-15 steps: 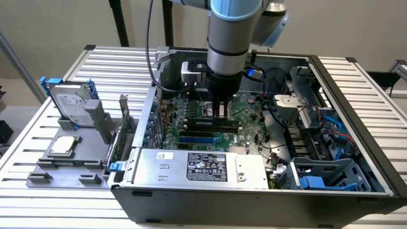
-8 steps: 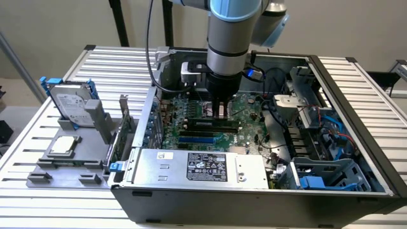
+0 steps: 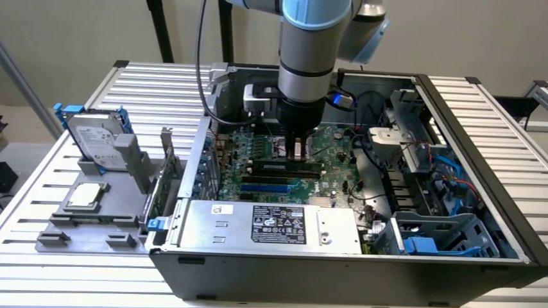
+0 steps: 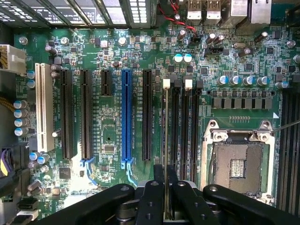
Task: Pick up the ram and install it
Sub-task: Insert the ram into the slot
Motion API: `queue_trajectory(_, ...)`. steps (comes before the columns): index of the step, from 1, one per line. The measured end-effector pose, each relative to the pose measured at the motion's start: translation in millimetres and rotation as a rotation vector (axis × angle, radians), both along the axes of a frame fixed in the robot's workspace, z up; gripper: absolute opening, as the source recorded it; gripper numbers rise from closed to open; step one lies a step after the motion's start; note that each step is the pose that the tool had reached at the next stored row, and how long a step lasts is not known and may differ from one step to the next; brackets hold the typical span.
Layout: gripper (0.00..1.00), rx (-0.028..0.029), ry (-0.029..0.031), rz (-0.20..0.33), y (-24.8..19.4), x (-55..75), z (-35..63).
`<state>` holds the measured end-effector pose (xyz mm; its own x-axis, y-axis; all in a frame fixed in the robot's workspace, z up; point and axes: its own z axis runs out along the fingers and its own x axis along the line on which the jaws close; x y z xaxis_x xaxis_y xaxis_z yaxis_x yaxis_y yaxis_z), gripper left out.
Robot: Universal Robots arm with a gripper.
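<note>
One ram (image 4: 166, 150) pinched edge-on in claw (image 4: 166, 199), long axis parallel to slots (image 4: 177, 124).

hard drive (image 3: 96, 138) upright in grey holder (image 3: 90, 215) | power supply (image 3: 269, 224) | blue slot (image 4: 126, 117)

Hand (image 3: 297, 149) inside computer case (image 3: 479, 128), over motherboard (image 3: 256, 179); hard drive (image 3: 96, 138) outside case, exterior view's left.
</note>
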<state>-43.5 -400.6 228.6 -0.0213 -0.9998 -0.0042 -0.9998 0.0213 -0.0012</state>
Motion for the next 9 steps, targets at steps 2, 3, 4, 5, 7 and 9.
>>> queue_trajectory(2,0.14,0.0000,0.0000,0.000,0.3,0.0,-0.5)
queue_trajectory(3,0.14,-0.0001,0.0000,0.000,0.5,0.0,-0.7)
queue_trajectory(4,0.14,0.0000,0.0000,0.000,0.8,-0.1,-0.9)
queue_trajectory(5,0.14,0.0000,0.0000,0.000,1.2,0.0,-1.1)
queue_trajectory(7,0.14,0.0001,-0.0001,0.000,1.7,0.0,-1.5)
queue_trajectory(9,0.14,-0.0003,0.0001,0.000,1.8,0.0,-1.7)
